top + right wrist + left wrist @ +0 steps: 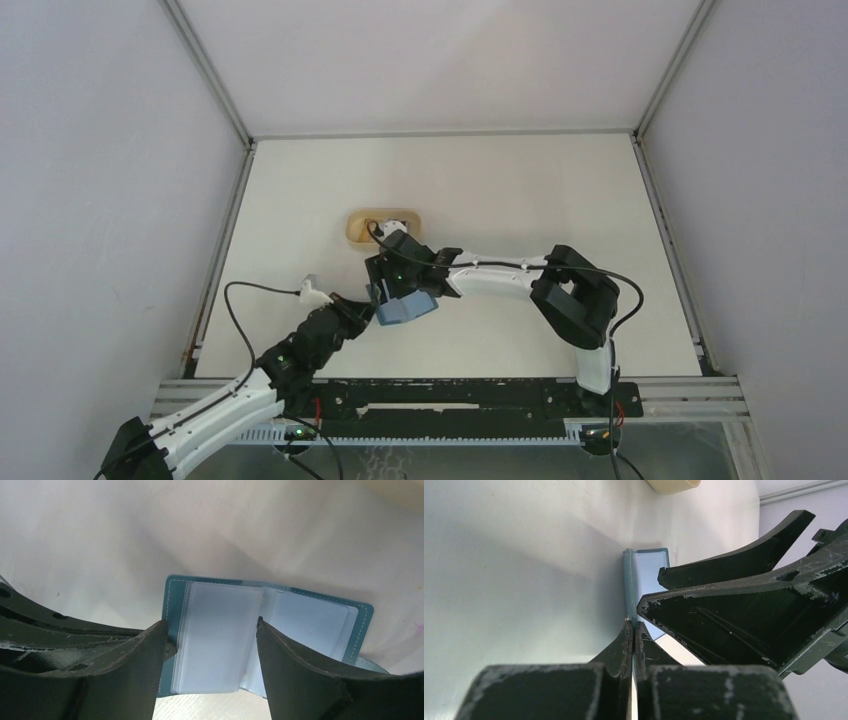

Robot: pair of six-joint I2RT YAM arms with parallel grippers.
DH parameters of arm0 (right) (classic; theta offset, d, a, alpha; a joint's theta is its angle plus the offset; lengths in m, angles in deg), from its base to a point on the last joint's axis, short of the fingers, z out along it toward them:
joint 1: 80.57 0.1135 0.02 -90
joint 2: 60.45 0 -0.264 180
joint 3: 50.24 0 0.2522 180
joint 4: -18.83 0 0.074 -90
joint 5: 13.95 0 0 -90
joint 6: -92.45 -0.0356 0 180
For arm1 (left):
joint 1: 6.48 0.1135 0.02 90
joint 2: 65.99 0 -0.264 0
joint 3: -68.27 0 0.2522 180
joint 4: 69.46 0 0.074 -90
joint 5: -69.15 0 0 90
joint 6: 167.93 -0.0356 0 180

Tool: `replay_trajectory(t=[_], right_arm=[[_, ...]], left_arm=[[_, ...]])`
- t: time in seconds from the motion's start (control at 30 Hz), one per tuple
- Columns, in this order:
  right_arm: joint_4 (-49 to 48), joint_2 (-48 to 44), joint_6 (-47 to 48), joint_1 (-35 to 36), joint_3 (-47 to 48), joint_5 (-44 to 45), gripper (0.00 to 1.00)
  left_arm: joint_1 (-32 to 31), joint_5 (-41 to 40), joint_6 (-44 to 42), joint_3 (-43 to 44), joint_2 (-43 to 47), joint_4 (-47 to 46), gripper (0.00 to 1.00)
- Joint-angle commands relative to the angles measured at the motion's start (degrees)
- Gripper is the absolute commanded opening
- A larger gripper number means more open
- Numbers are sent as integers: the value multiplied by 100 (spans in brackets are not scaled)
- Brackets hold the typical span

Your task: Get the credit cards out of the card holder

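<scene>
The card holder [176,597], a teal-blue wallet, lies open and held off the table, also seen in the top view [410,308]. Its clear inner sleeves [215,630] fan out pale. I cannot tell whether any credit cards sit in them. My left gripper [632,625] is shut on the edge of the card holder's cover [628,580], coming in from the left [368,306]. My right gripper [211,625] hangs above it, open, one finger on each side of the top stack of sleeves. The right fingertip [265,630] is at the stack's edge.
A tan oval dish [357,228] stands just behind the grippers, with something pale in it, partly hidden by the right arm. In the left wrist view its rim [672,485] shows at the top. The right gripper's black fingers [749,605] fill that view's right side.
</scene>
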Motion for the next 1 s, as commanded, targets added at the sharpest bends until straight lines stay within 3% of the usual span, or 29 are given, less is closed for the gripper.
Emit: replay_trajectory(t=[0.0, 0.4, 0.83, 0.93, 0.97], right_arm=[[99, 171, -6, 56, 329, -16, 74], [1082, 609, 601, 101, 913, 547, 76], [1481, 433, 1060, -27, 922, 1290, 79], [1320, 238, 1171, -16, 923, 1356, 88], [1203, 151, 1222, -18, 923, 1301, 97]], left_arm=[[28, -146, -89, -857, 59, -98, 0], [30, -205, -94, -824, 76, -55, 0], [30, -233, -111, -803, 82, -54, 0], [30, -245, -115, -805, 63, -54, 0], [30, -245, -116, -801, 60, -54, 0]])
